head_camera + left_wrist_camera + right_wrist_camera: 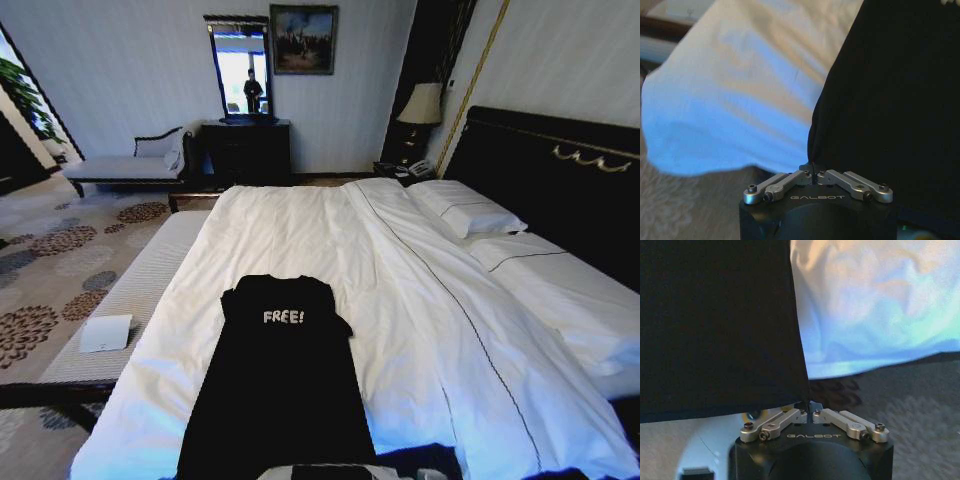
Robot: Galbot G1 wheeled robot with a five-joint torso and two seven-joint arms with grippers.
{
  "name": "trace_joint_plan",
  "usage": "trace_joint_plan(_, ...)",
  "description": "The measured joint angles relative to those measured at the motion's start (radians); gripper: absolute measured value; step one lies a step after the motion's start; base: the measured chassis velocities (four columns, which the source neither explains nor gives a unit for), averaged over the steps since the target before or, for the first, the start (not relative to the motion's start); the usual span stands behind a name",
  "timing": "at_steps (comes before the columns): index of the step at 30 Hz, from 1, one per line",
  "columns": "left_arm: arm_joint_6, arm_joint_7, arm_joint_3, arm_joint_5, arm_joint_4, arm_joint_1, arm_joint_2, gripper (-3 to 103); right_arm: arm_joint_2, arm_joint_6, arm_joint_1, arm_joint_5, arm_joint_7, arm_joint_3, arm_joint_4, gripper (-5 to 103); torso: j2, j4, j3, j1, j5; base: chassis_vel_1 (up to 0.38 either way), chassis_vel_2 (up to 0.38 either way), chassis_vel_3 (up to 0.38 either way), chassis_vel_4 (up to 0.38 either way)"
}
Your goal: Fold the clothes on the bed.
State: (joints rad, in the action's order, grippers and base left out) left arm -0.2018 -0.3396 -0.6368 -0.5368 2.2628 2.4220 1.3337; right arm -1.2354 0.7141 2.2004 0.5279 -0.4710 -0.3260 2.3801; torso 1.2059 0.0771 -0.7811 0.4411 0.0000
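Black T-shirt on bed, bottom corners pinched by left gripper and right gripper fingers

The T-shirt I'm folding is black with small white "FREE!" lettering. The bed has white sheets and a near-black headboard with gold trim. My left hand is black with silver links. The carpet is beige with brown floral medallions.
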Motion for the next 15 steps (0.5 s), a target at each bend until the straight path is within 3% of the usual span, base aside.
trace_joint_plan(9, 0.010, -0.029, 0.036, 0.039, -0.045, 0.009, 0.010, 0, -0.001, 0.021, 0.004, -0.019, -0.050, 0.022, -0.026, 0, 0.000, 0.0000, 0.000, 0.000, 0.0001, 0.000, 0.000, 0.000, 0.000)
trace_joint_plan(15, 0.002, -0.033, 0.048, 0.049, -0.105, -0.072, 0.013, 0, -0.014, 0.028, -0.051, 0.006, -0.056, 0.039, -0.073, 0, 0.000, 0.0000, 0.000, 0.000, 0.0000, 0.000, 0.000, 0.000, 0.000)
